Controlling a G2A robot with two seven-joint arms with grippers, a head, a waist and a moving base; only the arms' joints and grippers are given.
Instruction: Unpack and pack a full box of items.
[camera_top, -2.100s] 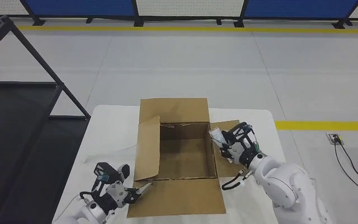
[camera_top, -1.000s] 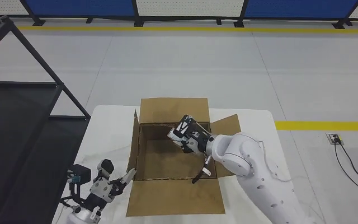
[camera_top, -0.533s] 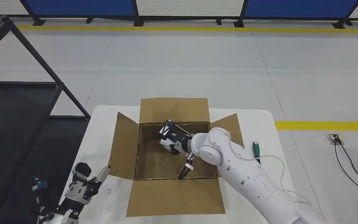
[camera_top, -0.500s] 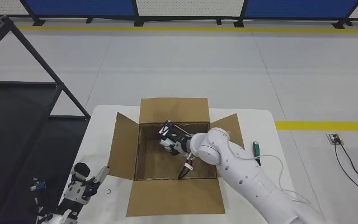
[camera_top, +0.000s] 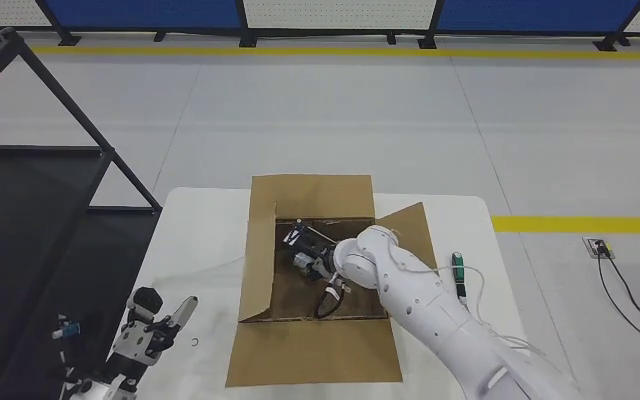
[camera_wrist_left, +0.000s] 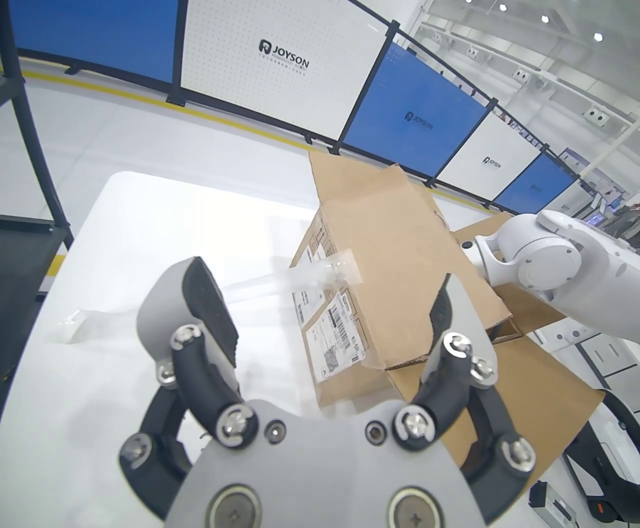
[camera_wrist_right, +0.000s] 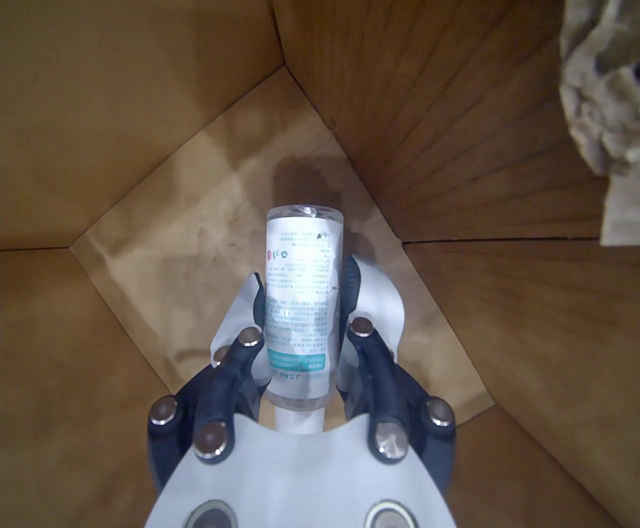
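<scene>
While the bottle (camera_wrist_right: 302, 240) hangs inside the box (camera_top: 315, 350): the task looks about halfway at best, at the turn between emptying and refilling
Box: open at the middle of the bench (camera_top: 200, 240); the 12 and 6 o'clock flaps lie out flat, the 3 o'clock flap slants up, and the 9 o'clock flap stands and leans over the opening
Bottle: clear with a white label, cap end toward the wrist and base toward the box floor; whether the base touches the floor I cannot tell
Right side: the right gripper (camera_wrist_right: 303, 282) is down in the box toward its 10 o'clock corner, opening around the bottle near the cap
Left side: the left gripper (camera_wrist_left: 322, 295) is released, spread wide and grasping nothing, over the bench's 7 o'clock corner, well apart from the box
Box floor: bare brown paper around the bottle; a crumpled mottled wad (camera_wrist_right: 595, 90) shows by one wall, and I cannot tell what it is
Out on the bench: a green-handled tool (camera_top: 458, 268) at 3 o'clock, just beside the slanted flap; a clear plastic strip (camera_wrist_left: 300, 277) on the box's 9 o'clock side
Done, as judged: the box is almost empty, so unpacking seems nearly or fully over
Left, as judged: whether the bottle is the last thing out or the first thing in cannot be told; either way most of the packing remains, and the flaps are not yet closed
</scene>
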